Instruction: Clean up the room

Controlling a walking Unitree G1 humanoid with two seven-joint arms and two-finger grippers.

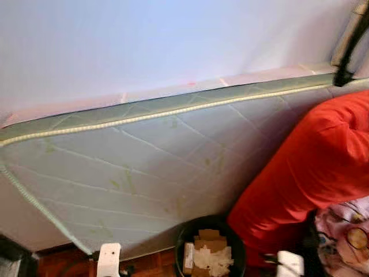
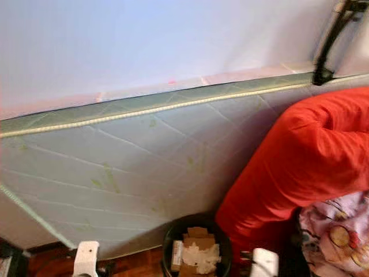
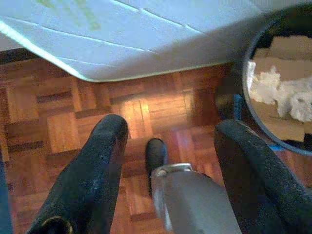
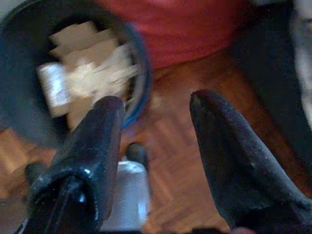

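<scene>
A black round bin (image 1: 183,236) holding cardboard pieces and crumpled white paper (image 1: 210,257) stands on the parquet floor, low in the middle of the eye views. My left gripper (image 3: 170,129) hangs open over bare parquet, with the bin (image 3: 273,141) off to one side of its fingers. My right gripper (image 4: 156,101) is also open and empty above the floor, and the bin (image 4: 29,78) lies just beyond one fingertip. The right wrist view is blurred.
A pale green quilted mattress (image 1: 144,167) leans on its side against the white wall behind the bin. A large red fabric mass (image 1: 311,167) bulges right of the bin, with patterned pink cloth (image 2: 334,236) below it. A black strap (image 2: 328,46) hangs at the top right.
</scene>
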